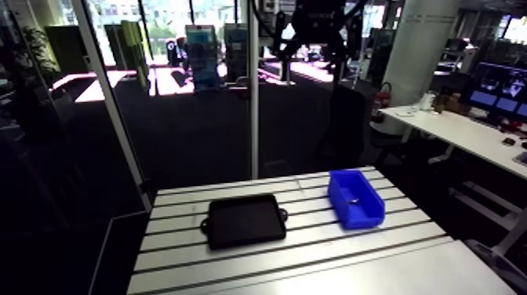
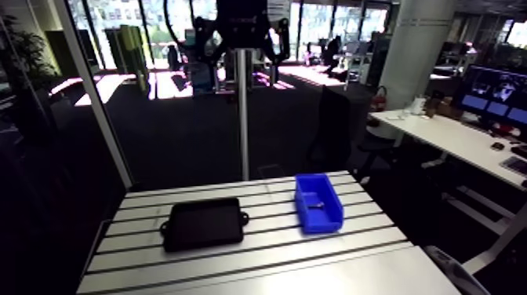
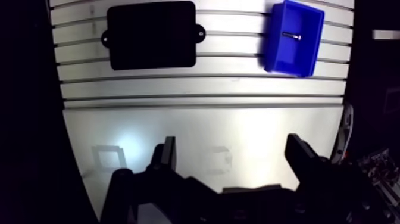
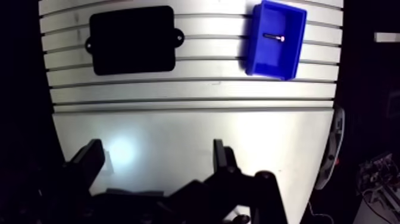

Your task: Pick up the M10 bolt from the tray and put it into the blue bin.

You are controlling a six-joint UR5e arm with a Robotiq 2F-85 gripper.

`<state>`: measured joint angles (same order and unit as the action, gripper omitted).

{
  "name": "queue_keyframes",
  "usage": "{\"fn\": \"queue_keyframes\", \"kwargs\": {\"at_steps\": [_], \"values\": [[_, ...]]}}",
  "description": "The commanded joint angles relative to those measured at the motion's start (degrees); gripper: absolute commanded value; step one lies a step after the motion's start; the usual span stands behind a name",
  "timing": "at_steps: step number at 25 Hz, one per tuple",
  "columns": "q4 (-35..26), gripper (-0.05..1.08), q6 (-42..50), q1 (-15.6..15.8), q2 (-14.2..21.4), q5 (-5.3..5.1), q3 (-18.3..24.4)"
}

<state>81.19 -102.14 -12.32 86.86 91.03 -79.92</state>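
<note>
my gripper [image 3: 232,149] is closest, hanging high over the table [image 3: 208,119]. both fingers [image 3: 168,156] are spread wide with nothing between them, just bare smooth metal underneath. further out the table goes slotted, and that's where the stuff sits.

count: one black tray [image 3: 152,34], one blue bin [image 3: 291,59], one bolt [image 3: 291,36]. the tray and bin sit side by side along the slots, well apart, and the bin is turned a little off the slot lines.

the bolt is lying flat on the floor of the blue bin, about midway along the bin's length. its long axis runs across the bin's short width, roughly in line with the table slots. the brighter end points away from the tray, the darker end toward it. it's too small for me to say for sure which end is the head. it doesn't seem to touch either side wall.
</note>
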Motion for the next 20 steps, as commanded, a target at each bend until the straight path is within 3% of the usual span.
{"fn": "queue_keyframes", "kwargs": {"at_steps": [1, 20], "values": [[0.06, 0.01, 0.06, 0.1, 0.02, -0.11, 2.1], [0.59, 0.01, 0.23, 0.28, 0.81, -0.37, 2.01]]}}
